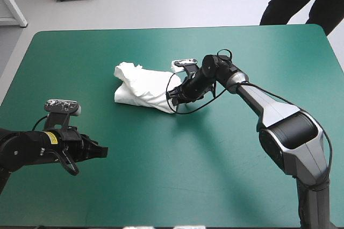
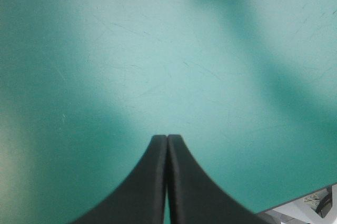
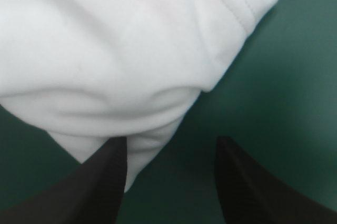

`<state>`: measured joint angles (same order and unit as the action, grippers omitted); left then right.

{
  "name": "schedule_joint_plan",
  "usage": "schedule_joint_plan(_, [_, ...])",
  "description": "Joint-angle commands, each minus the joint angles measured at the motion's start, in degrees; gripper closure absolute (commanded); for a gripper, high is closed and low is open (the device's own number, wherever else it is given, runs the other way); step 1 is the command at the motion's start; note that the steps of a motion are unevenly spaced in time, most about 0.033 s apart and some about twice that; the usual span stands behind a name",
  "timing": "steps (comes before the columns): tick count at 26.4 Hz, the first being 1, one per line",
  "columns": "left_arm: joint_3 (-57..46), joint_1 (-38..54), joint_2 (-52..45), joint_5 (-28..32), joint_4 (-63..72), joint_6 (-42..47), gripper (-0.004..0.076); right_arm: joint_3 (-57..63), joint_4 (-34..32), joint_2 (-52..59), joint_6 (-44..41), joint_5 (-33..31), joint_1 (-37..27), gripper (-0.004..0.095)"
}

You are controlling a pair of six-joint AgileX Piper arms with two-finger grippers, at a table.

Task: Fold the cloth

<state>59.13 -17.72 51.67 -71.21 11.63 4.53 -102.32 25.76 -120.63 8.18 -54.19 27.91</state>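
Observation:
The white T-shirt (image 1: pixel 144 87) lies as a folded bundle near the middle of the teal-green table. My right gripper (image 1: pixel 173 98) sits at the bundle's right end, open. In the right wrist view the T-shirt (image 3: pixel 126 50) fills the space ahead, and a corner of it reaches down beside one of the black fingers (image 3: pixel 102 182); the gap of my right gripper (image 3: pixel 171 148) shows mostly bare cover. My left gripper (image 1: pixel 102 152) is held well above the table's front left, far from the shirt. Over bare teal-green cover, the left gripper (image 2: pixel 167 139) is shut, holding nothing.
Bare teal-green cover (image 1: pixel 177 175) spreads in front of the bundle and between the two arms. The table's near edge (image 2: pixel 295 203) shows close beside the left gripper.

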Motion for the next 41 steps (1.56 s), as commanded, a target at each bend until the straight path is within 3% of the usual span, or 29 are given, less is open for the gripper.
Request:
schedule_joint_plan(1, [1.37,0.03,-0.68,2.18,0.87,0.64,0.0733,-1.36,2.15,2.9,0.86,3.76,-0.24,0.0426])
schedule_joint_plan(7, [1.37,0.03,-0.68,2.75,0.43,0.64,0.0733,-1.99,8.7,-0.13,4.67,4.49,-0.24,0.0428])
schedule_joint_plan(9, [1.37,0.03,-0.68,2.93,0.43,0.64,0.0733,-2.05,10.19,-1.1,4.67,4.36,-0.24,0.0473])
schedule_joint_plan(11, [1.37,0.03,-0.68,2.93,0.43,0.64,0.0733,-2.15,10.19,-1.58,3.97,3.4,-0.24,0.0582])
schedule_joint_plan(15, [1.37,0.03,-0.68,3.22,0.43,0.64,0.0733,-2.69,8.05,-1.69,3.65,1.15,-0.24,0.0926])
schedule_joint_plan(23, [1.37,0.03,-0.68,3.31,0.43,0.54,0.0733,-7.49,-3.87,-1.69,-0.54,-7.47,-0.24,0.0916])
schedule_joint_plan(26, [1.37,0.03,-0.68,3.31,0.43,0.54,0.0733,-7.78,-10.93,-1.47,-1.31,-12.91,-0.24,0.0925])
schedule_joint_plan(27, [1.37,0.03,-0.68,3.31,0.43,0.54,0.0733,-7.22,-14.4,-1.18,-5.05,-14.13,-0.87,0.0925])
schedule_joint_plan(34, [1.37,0.03,-0.68,2.62,0.67,0.54,0.0733,-0.6,-20.65,3.5,-5.19,-15.66,-6.0,0.0925])
schedule_joint_plan(41, [1.37,0.03,-0.68,2.62,0.41,0.29,0.0733,20.49,-27.71,19.82,-5.19,-11.88,-27.91,0.0925])
